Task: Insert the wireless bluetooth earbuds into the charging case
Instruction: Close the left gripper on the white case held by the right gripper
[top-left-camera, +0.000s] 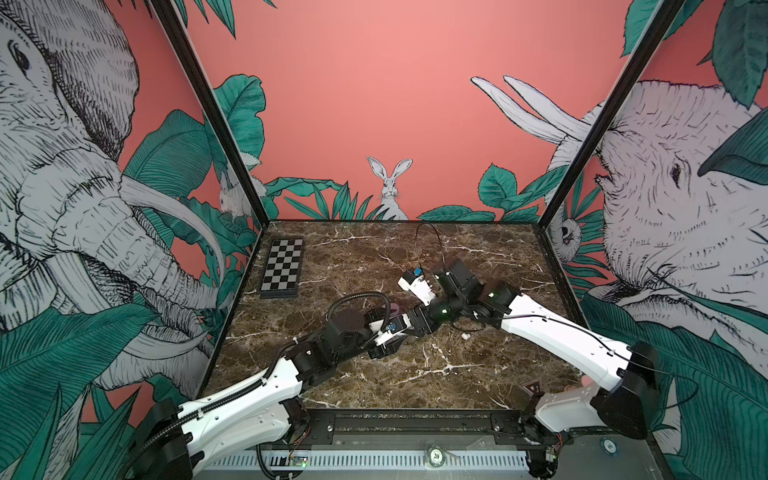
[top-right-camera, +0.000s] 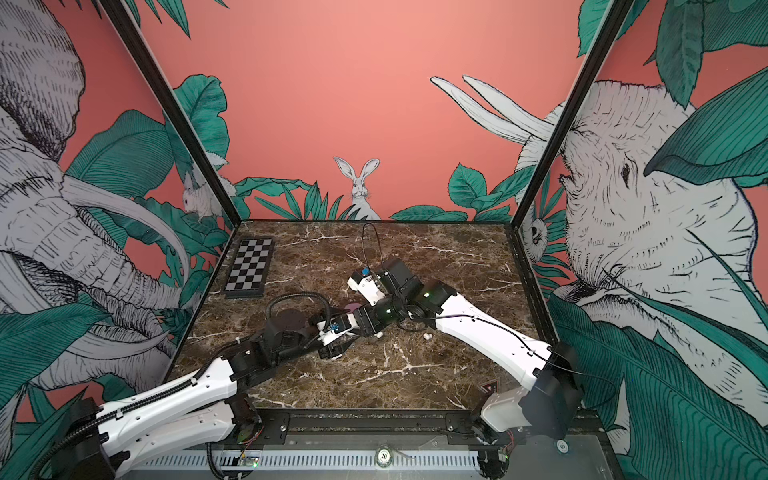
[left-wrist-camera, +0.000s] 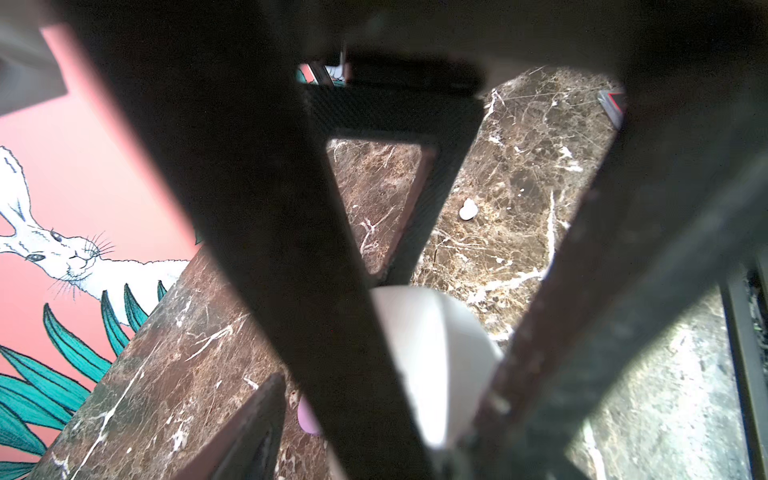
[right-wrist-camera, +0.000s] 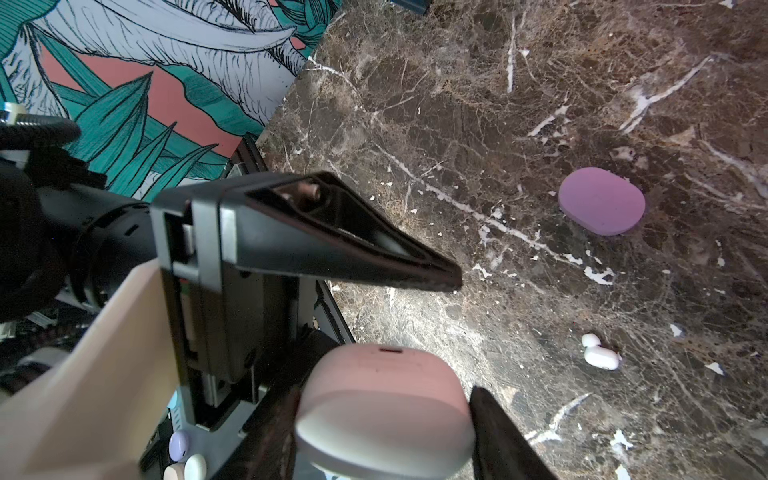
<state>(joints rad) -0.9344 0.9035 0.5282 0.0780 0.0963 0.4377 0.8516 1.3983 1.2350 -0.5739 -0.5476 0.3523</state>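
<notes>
Evidently the right gripper (right-wrist-camera: 386, 399) clamps the white case (right-wrist-camera: 382, 419). The left gripper (left-wrist-camera: 436, 395) straddles that case too, grip unclear. One white earbud (right-wrist-camera: 600, 356) lies on the marble table (right-wrist-camera: 498, 124), outside both jaws.

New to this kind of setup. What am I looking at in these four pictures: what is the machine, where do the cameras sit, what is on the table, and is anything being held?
Two robot arms each end in a two-fingered gripper. Two pictures come from one stereo camera overhead, looking down on the marble table. The other two come from a camera on each arm's wrist. On the table lie a closed purple case, a loose white earbud and a checkerboard. The right gripper pinches a white case. The left gripper has its jaws apart on either side of that case, and no grip of its own is clear.
</notes>
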